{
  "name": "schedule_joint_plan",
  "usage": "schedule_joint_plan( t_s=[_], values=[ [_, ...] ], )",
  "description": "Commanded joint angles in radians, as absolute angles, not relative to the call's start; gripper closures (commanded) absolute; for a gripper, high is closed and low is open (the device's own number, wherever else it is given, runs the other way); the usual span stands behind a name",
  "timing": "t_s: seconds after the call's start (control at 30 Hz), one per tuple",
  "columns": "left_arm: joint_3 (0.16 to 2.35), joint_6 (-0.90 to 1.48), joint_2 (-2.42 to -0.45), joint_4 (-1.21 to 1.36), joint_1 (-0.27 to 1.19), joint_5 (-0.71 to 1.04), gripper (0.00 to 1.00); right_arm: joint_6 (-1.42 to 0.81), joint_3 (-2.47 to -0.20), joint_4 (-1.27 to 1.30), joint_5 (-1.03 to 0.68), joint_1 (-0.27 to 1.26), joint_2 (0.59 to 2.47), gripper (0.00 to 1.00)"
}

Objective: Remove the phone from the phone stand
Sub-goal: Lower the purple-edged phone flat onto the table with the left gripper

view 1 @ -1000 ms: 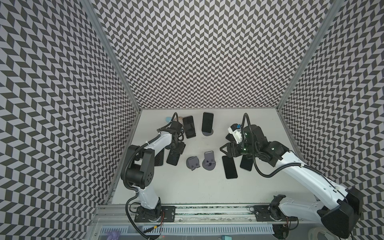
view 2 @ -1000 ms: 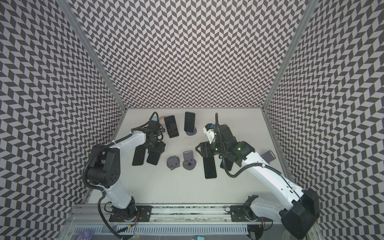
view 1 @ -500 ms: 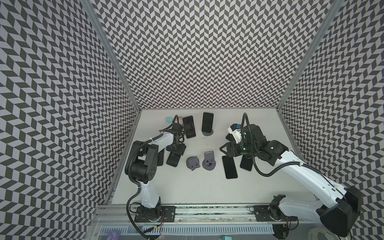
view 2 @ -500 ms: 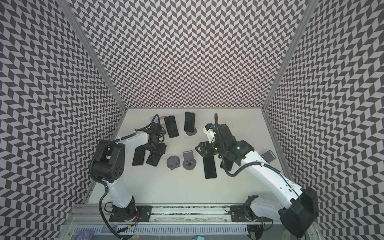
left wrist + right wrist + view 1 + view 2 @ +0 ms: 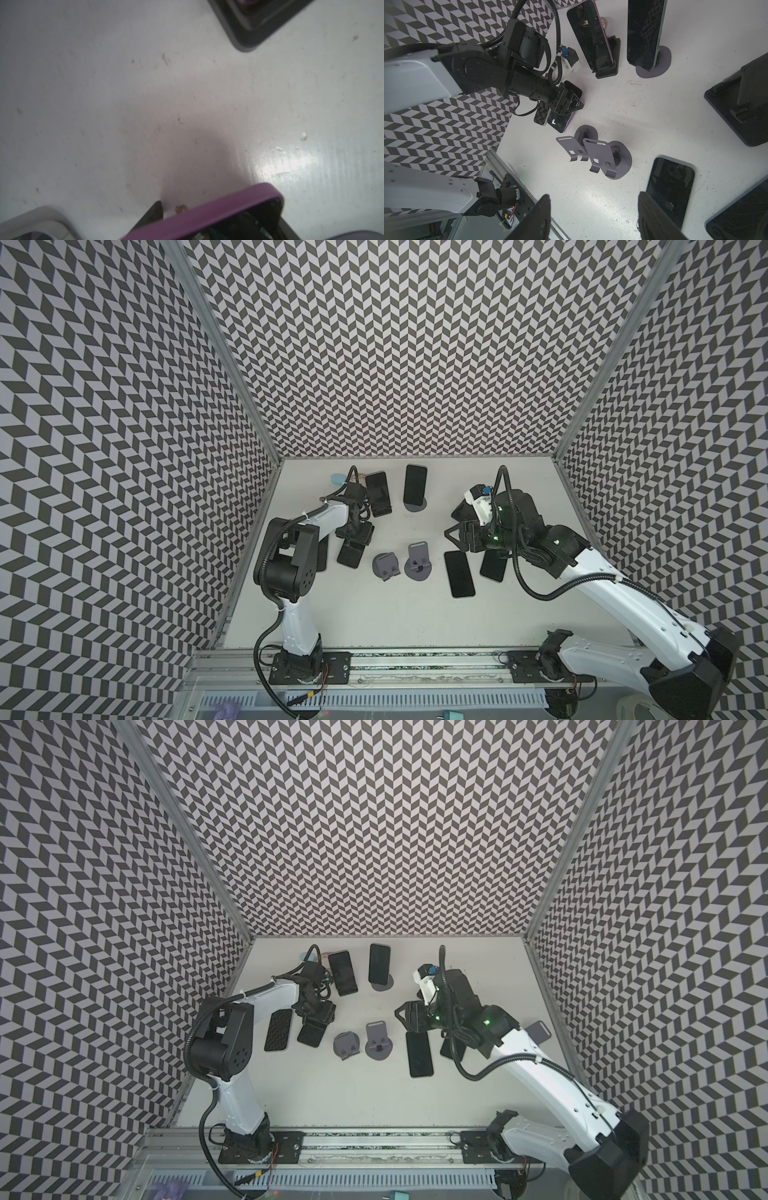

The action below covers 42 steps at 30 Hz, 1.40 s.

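Two dark phones stand on stands at the back: one phone (image 5: 379, 493) leans on a black stand, another phone (image 5: 414, 484) on a round grey phone stand (image 5: 417, 506). My left gripper (image 5: 353, 540) is shut on a purple-cased phone (image 5: 348, 559), low over the table in front of them. Its purple edge (image 5: 207, 209) crosses the jaws in the left wrist view. My right gripper (image 5: 593, 209) is open and holds nothing; it hovers right of centre (image 5: 451, 533). Two empty grey stands (image 5: 385, 565) (image 5: 418, 563) sit mid-table.
Two dark phones (image 5: 459, 579) (image 5: 493, 566) lie flat under the right arm. Another flat phone (image 5: 278, 1029) lies beside the left arm near the left wall. A further grey stand (image 5: 538, 1031) is by the right wall. Patterned walls enclose three sides.
The left arm's elbow has swung slightly while its gripper keeps the purple-cased phone nearly in place. The right arm has barely moved.
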State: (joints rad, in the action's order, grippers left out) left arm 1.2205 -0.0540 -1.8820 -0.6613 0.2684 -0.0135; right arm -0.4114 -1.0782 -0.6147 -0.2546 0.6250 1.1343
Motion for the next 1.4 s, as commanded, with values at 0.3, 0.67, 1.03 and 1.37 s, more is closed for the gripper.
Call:
schedule_joint_plan(
  t_s=[0.3, 0.67, 1.03, 1.37],
  values=[
    [1.141, -0.041, -1.890, -0.626, 0.265, -0.053, 0.35, -0.426, -1.119, -0.609, -0.216, 0.627, 1.097, 0.36],
    [1.118, -0.026, -1.870, -0.600, 0.260, -0.034, 0.29, -0.422, -1.109, -0.589, -0.235, 0.626, 1.104, 0.36],
    [1.063, 0.003, -1.848, -0.581, 0.255, -0.052, 0.25, -0.382, -1.201, -0.610, -0.235, 0.626, 1.153, 0.36],
    [1.003, 0.009, -1.830, -0.566, 0.227, -0.056, 0.24, -0.393, -1.175, -0.603, -0.235, 0.626, 1.128, 0.36]
  ],
)
